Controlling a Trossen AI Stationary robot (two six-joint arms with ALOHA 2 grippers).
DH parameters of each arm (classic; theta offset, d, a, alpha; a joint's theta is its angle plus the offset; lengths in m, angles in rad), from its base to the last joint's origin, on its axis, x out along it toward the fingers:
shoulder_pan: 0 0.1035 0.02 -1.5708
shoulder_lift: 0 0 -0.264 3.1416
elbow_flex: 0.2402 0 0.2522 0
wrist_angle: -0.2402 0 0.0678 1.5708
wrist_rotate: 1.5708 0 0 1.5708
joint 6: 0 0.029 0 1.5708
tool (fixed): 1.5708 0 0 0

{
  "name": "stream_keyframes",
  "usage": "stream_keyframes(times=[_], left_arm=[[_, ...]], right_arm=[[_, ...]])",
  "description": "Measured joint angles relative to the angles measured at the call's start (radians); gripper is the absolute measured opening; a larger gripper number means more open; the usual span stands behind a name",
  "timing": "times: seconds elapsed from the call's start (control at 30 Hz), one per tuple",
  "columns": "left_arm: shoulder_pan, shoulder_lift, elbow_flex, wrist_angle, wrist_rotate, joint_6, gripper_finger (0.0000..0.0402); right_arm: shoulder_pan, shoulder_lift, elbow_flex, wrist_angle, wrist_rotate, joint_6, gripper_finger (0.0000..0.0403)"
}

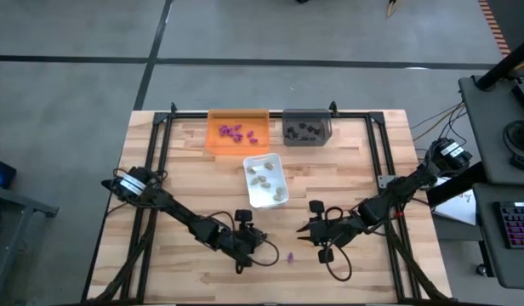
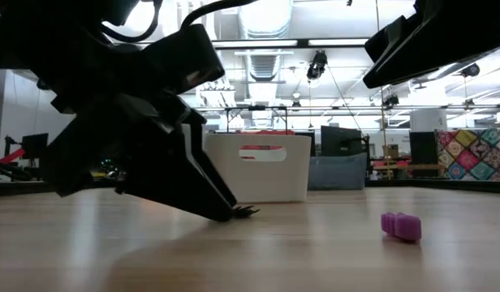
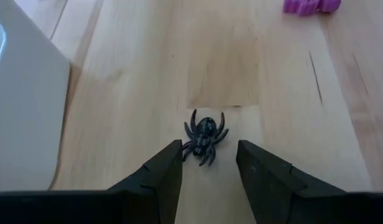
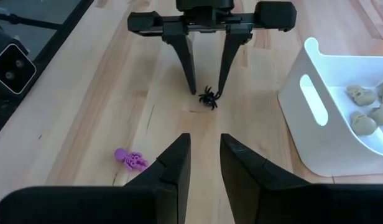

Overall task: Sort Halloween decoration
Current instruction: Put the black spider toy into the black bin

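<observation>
A: Entry, table as it stands. Left gripper (image 3: 207,171) is low on the table (image 1: 347,170), near its front edge. Fingers apart, tips down at the wood. A black spider (image 3: 204,137) lies on the table just ahead of the tips, partly in the gap. From the right wrist view one fingertip looks to be touching it, but it is not clamped.

B: And the right gripper (image 4: 204,155)?

A: Near the front edge too, pointed toward the left one. Fingers part way open with a narrow gap, nothing between them.

B: Loose pieces on the table?

A: The spider, and one purple figure (image 1: 290,257) lying on its side on the bare wood, near the spider and between the two grippers, closer to the front edge.

B: Trays?

A: Three. Orange tray (image 1: 237,130) at the back edge holds purple pieces (image 1: 236,132). Grey tray (image 1: 307,127) just beside it holds black pieces (image 1: 303,130). White tray (image 1: 265,179) sits nearer the middle and holds pale beige skulls (image 4: 365,109).

B: Any contact between grippers and trays?

A: None; both are apart from all three.
</observation>
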Motion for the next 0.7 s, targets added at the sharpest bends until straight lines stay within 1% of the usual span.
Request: stream_keyframes(times=[0.13, 0.23, 0.7], left_arm=[[0.0, 0.015, 0.002, 0.016, -0.021, -0.006, 0.0138], [-0.001, 0.013, 0.002, 0.015, -0.027, -0.006, 0.0127], [-0.001, 0.012, 0.003, 0.007, -0.026, -0.001, 0.0048]], right_arm=[[0.0, 0.0, 0.0, 0.0, 0.0, 0.002, 0.0077], [0.0, 0.0, 0.0, 0.0, 0.0, 0.003, 0.0077], [0.0, 0.0, 0.0, 0.0, 0.0, 0.0, 0.0077]])
